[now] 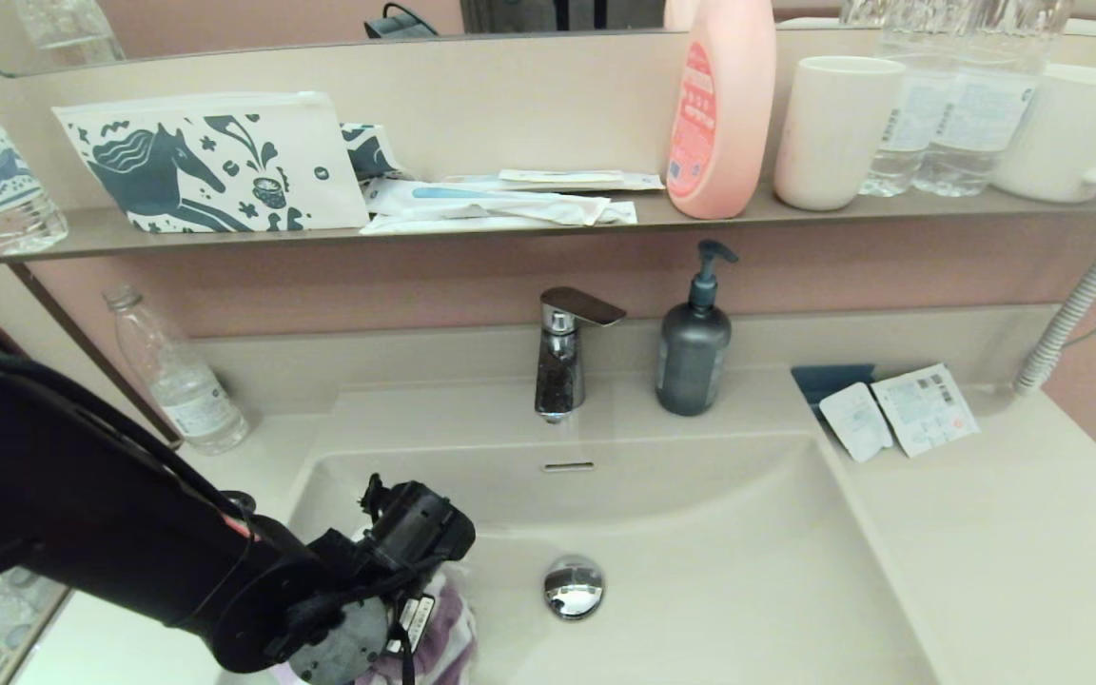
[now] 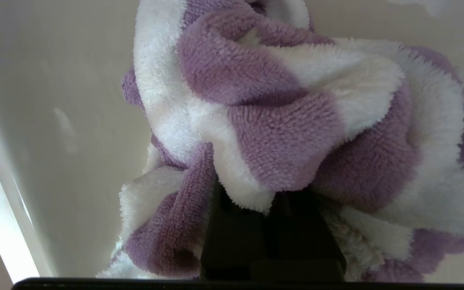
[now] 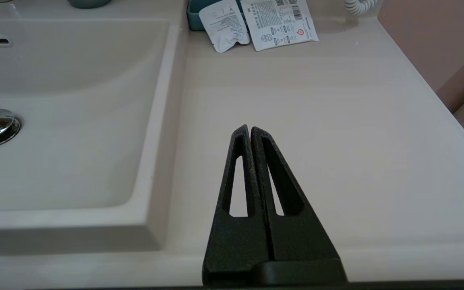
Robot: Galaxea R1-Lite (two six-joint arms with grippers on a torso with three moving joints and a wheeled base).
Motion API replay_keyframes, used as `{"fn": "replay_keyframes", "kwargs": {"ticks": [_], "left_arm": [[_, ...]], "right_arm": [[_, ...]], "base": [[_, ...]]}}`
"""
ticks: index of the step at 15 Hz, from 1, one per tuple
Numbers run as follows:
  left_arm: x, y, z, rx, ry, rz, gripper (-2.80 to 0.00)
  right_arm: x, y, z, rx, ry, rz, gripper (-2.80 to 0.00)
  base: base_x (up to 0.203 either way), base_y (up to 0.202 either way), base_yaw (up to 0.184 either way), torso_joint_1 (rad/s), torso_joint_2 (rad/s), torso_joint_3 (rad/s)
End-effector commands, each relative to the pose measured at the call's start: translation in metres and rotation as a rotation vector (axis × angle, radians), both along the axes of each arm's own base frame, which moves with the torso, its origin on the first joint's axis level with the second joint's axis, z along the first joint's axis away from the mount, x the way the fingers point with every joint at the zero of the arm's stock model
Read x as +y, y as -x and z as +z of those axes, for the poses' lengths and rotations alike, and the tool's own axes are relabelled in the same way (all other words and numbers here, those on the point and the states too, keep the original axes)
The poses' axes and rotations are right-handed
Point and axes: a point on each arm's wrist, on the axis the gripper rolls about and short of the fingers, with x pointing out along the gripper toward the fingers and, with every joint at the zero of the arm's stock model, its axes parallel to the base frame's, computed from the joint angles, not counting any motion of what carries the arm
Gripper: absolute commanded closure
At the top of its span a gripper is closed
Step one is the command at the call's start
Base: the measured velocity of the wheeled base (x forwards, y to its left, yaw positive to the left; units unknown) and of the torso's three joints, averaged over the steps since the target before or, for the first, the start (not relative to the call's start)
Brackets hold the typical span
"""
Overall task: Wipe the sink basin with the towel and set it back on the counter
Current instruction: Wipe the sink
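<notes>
Beige sink basin [image 1: 719, 533]: left gripper [image 1: 396, 628] clamps towel [image 2: 280, 121] well left of drain plug [image 1: 574, 587]; right gripper [image 3: 250, 131] closed.

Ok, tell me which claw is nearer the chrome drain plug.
Left. The left claw is down in the sink basin, shut on the towel, well left of the drain plug. The right claw is shut over the counter, outside the basin.

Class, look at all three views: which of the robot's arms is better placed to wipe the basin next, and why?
The left. Its tool is shut on the towel inside the sink basin. The right tool is shut, empty, over the counter.
</notes>
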Motion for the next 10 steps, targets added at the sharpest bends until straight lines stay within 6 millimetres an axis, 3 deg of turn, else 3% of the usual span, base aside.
{"fn": "replay_keyframes", "kwargs": {"ticks": [1,10], "left_arm": [[0.007,-0.011,-0.004,-0.005,-0.014,0.003,0.0],[0.037,-0.057,0.014,-0.071,-0.089,-0.037,0.0]], "right_arm": [[0.0,0.0,0.0,0.0,0.0,0.001,0.0],[0.0,0.0,0.0,0.0,0.0,0.0,0.0]], "base": [[0.0,0.0,0.0,0.0,0.0,0.0],[0.0,0.0,0.0,0.0,0.0,0.0]]}}
